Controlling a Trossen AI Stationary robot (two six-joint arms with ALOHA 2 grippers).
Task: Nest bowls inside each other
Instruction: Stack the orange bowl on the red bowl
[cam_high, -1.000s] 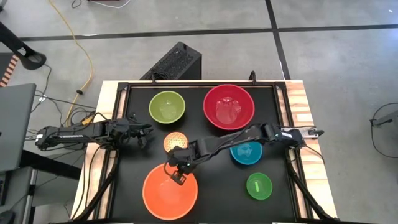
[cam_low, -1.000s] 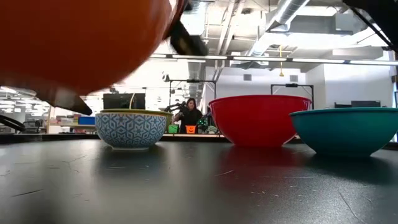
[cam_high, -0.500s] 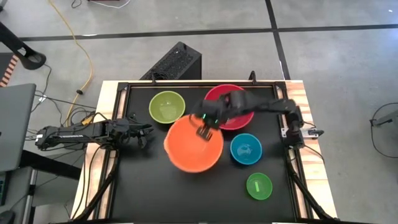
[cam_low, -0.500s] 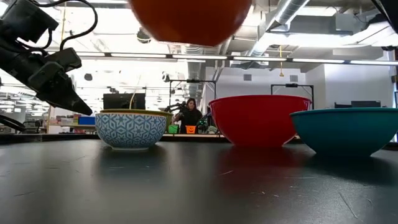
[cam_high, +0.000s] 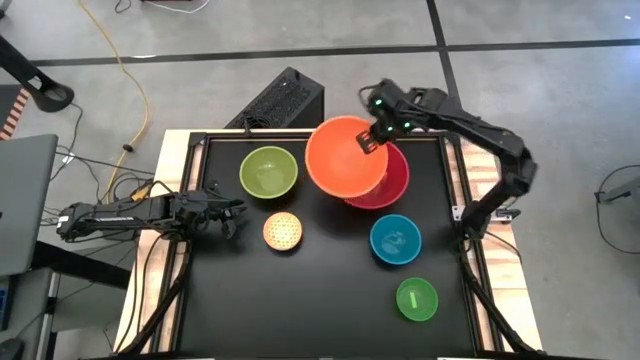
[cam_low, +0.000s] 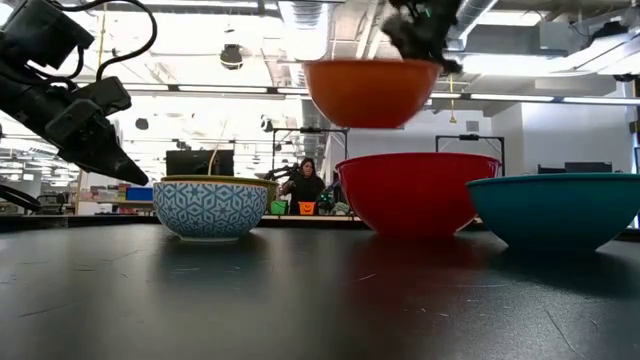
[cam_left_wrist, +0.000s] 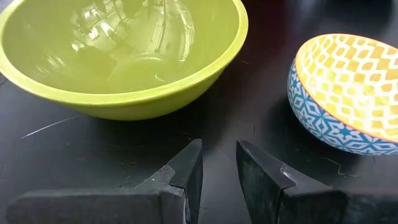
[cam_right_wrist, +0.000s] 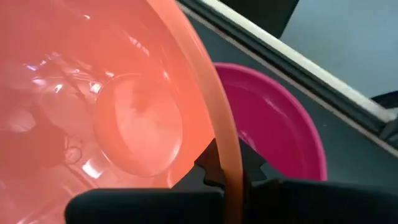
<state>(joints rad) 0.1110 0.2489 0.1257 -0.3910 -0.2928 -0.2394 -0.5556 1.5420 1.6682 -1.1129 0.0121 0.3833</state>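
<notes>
My right gripper (cam_high: 373, 141) is shut on the orange bowl (cam_high: 343, 158), which hangs in the air over the left part of the red bowl (cam_high: 394, 186) at the table's far side. The low view shows the orange bowl (cam_low: 370, 92) clear above the red bowl (cam_low: 415, 192). The lime green bowl (cam_high: 268, 172), the small speckled yellow bowl (cam_high: 283, 231), the blue bowl (cam_high: 395, 240) and the small bright green bowl (cam_high: 417, 299) each rest on their bases on the black table. My left gripper (cam_left_wrist: 219, 163) waits at the left, its fingers a narrow gap apart, holding nothing. My right gripper pinches the orange bowl's rim (cam_right_wrist: 231, 163) on its far right side, one finger inside the bowl and one outside. The fingers slant down from the table's far right. The bowl is lifted clear, about level, with its opening up.
A black box (cam_high: 280, 100) stands beyond the table's far edge. Wooden strips (cam_high: 482, 160) border the black top on both sides. Bare table lies at the near left (cam_high: 260, 300). A person (cam_low: 303, 185) sits far back in the room.
My right gripper has carried the orange bowl from the near left part of the table up and toward the far edge, turning as it went. The bowl now hangs above the red bowl. The small yellow bowl, hidden half a second ago, shows again.
</notes>
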